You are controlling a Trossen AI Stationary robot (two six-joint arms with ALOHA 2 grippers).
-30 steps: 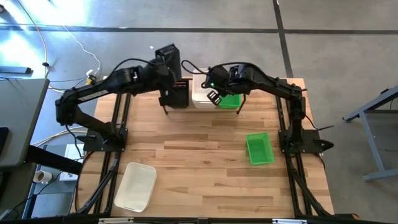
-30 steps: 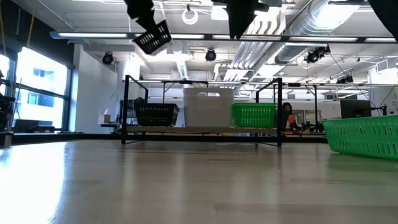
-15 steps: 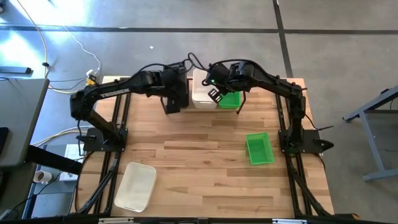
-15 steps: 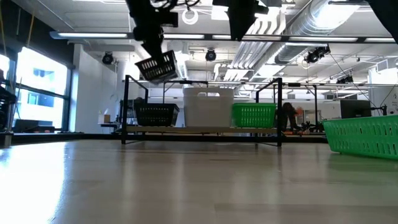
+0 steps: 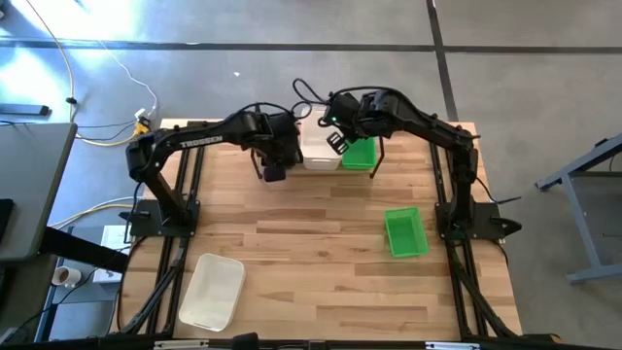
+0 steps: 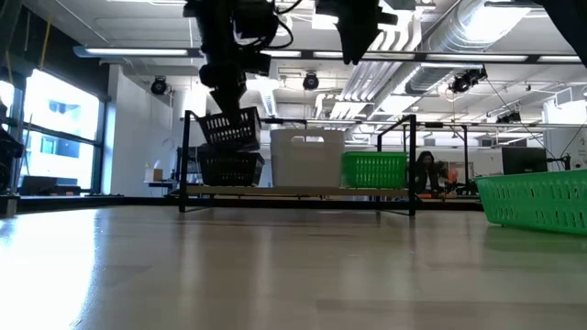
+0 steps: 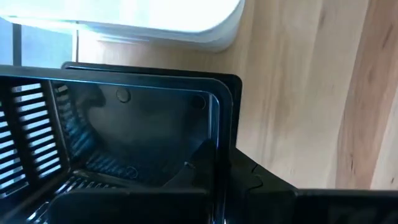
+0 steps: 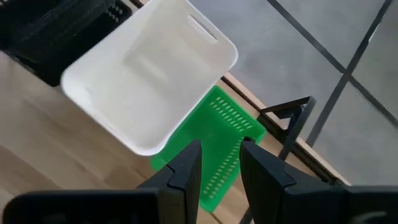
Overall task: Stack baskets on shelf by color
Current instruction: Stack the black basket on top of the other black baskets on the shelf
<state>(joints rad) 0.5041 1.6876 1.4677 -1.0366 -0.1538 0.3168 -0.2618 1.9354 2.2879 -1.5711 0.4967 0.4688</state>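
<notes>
Because the small black plastic basket with holes [image 6: 229,128] looks light and stiff, the left pincer [image 5: 275,167] grasps its thin rim; the right pincer [image 8: 219,163] hangs released.

We see a light wooden table [image 5: 311,243] carrying a low black wire shelf [image 6: 298,192] at its far edge. On the shelf, left to right, sit a black basket [image 6: 229,170], a white basket [image 6: 306,159] and a green basket [image 6: 374,170]. On the tabletop itself lie a green basket [image 5: 405,232] at right and a white basket [image 5: 213,291] at near left.
</notes>
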